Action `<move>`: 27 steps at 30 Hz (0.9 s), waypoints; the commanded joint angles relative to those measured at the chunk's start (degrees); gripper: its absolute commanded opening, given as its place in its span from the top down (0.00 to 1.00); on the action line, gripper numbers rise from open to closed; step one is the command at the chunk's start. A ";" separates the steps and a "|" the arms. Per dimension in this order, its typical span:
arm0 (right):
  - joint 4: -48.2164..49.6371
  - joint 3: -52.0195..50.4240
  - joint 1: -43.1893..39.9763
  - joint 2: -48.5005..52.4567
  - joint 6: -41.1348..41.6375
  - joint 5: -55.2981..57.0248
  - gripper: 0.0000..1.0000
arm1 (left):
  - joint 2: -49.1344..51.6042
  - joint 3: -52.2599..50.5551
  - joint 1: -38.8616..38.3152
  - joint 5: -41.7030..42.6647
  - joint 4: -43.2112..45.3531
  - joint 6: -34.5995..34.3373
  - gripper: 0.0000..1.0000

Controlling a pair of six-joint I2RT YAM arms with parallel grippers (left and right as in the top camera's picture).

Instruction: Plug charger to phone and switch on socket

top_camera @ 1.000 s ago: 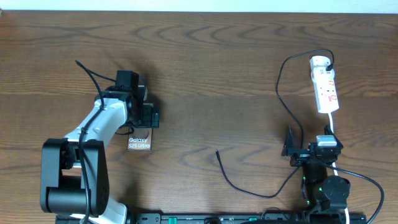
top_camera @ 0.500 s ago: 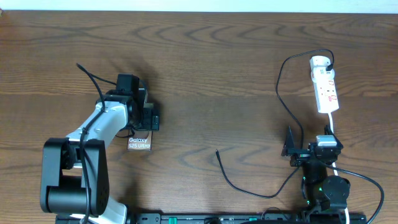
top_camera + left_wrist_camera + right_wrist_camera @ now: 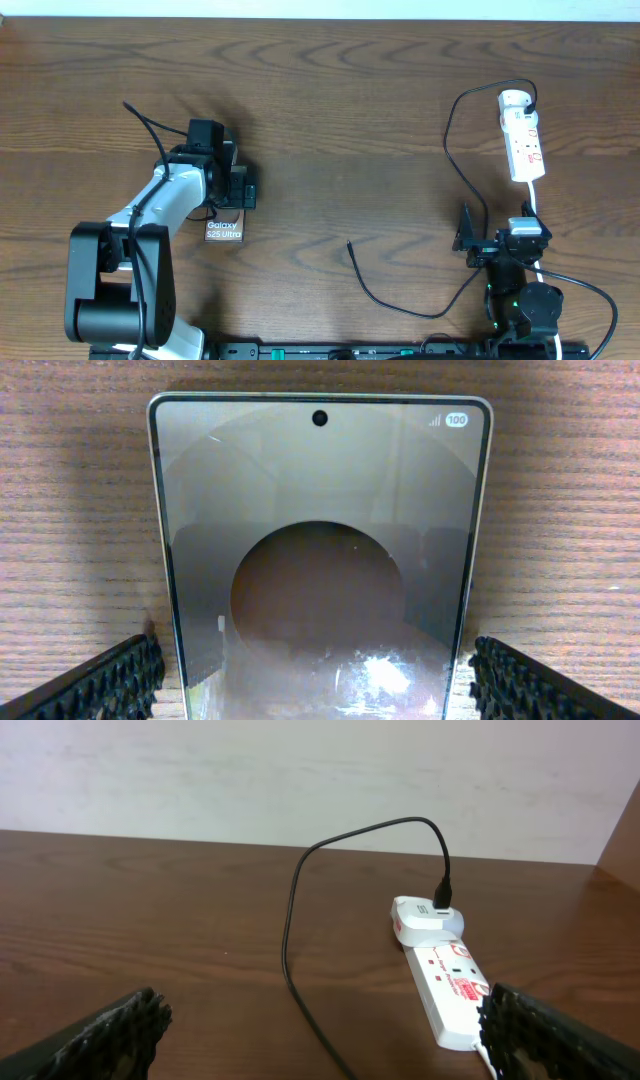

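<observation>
I watched the left gripper (image 3: 315, 685) hang low over the Galaxy phone (image 3: 320, 560), jaws spread wide, with a ribbed finger (image 3: 110, 678) beside each long edge of the handset. Whether they touched it, I could not tell. The phone lay flat, screen up, on the left part of the wooden table (image 3: 330, 100). The right gripper (image 3: 325, 1038) gaped equally wide, holding nothing, facing the white power strip (image 3: 450, 985). The black charger cable (image 3: 288, 920) ran from the adapter (image 3: 425, 917) at the strip's far end, and its free tip (image 3: 349, 243) lay loose mid-table.
</observation>
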 commanded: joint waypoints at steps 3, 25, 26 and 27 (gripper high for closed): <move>-0.28 -0.07 0.31 0.02 0.57 0.24 0.01 | -0.31 -1.49 -0.17 -1.22 0.02 0.39 0.02; -0.28 -0.07 0.31 0.04 0.57 0.24 0.01 | 0.44 -1.51 -2.71 -4.20 -0.15 0.39 0.02; -0.28 -0.07 0.31 0.02 0.57 0.24 0.01 | 0.44 -1.51 -2.95 -4.87 -0.15 0.37 0.02; -0.28 -0.07 0.31 0.04 0.57 0.24 0.01 | 0.44 -1.51 -3.15 -5.27 -0.17 0.35 0.02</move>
